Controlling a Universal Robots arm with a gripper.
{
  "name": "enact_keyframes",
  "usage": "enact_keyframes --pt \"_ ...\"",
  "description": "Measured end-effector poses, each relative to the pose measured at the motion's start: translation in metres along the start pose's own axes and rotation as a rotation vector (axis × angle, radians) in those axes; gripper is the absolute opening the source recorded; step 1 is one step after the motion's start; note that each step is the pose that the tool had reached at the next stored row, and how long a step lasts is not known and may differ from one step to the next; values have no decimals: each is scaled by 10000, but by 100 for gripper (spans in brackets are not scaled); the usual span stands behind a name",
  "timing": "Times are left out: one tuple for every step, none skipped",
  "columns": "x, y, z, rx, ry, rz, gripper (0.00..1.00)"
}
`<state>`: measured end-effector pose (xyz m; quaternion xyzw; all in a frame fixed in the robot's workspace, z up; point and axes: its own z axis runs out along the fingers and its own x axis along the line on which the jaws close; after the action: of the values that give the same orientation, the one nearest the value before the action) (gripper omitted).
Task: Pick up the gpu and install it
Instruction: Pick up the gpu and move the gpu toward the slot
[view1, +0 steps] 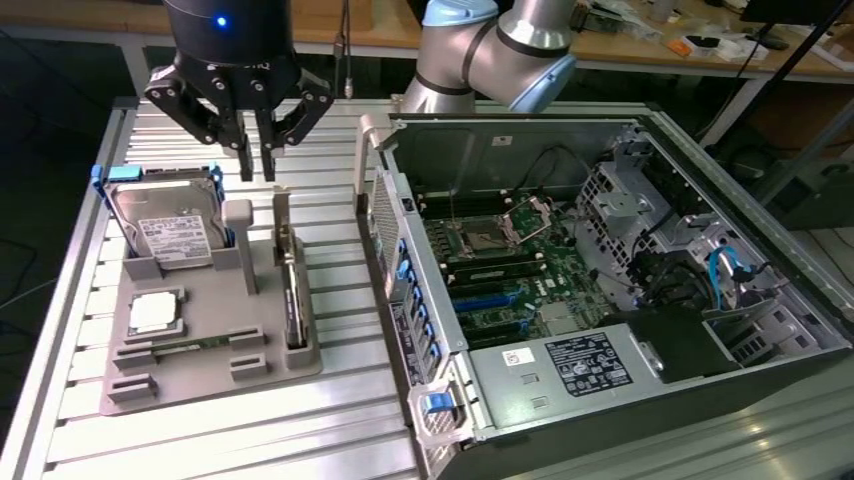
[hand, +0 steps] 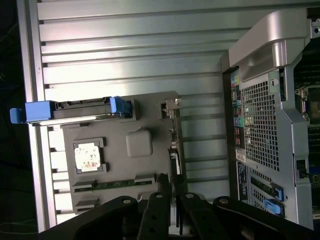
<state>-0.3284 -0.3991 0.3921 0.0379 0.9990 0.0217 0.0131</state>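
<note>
The gpu (view1: 288, 292) is a thin dark card standing on edge in a slot along the grey holder (view1: 200, 385), on the side nearest the PC case. In the wrist view the gpu (hand: 174, 159) is seen edge-on, with its silver bracket (hand: 172, 104) at the far end. My gripper (view1: 258, 172) hangs high above the card and clear of it. Its black fingers (hand: 159, 216) stand a narrow gap apart with nothing between them.
A hard drive in a blue frame (view1: 167, 232), a square CPU chip (view1: 154, 312) and a memory stick (hand: 115, 184) share the holder. The open PC case (view1: 601, 270) lies at the exterior view's right, motherboard (view1: 514, 265) exposed. All of it rests on a ribbed metal table (view1: 200, 440).
</note>
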Motion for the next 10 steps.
enact_keyframes --pt "0 0 0 0 0 0 17" --pt "0 0 0 0 0 0 24" --pt "0 0 0 0 0 -1 30" --pt "0 0 0 0 0 0 30" --pt "0 0 0 0 0 0 36" --pt "0 0 0 0 0 0 42" --pt "0 0 0 0 0 0 42" --pt "0 0 0 0 0 0 48" --pt "0 0 0 0 0 0 54" --pt "0 0 0 0 0 0 60"
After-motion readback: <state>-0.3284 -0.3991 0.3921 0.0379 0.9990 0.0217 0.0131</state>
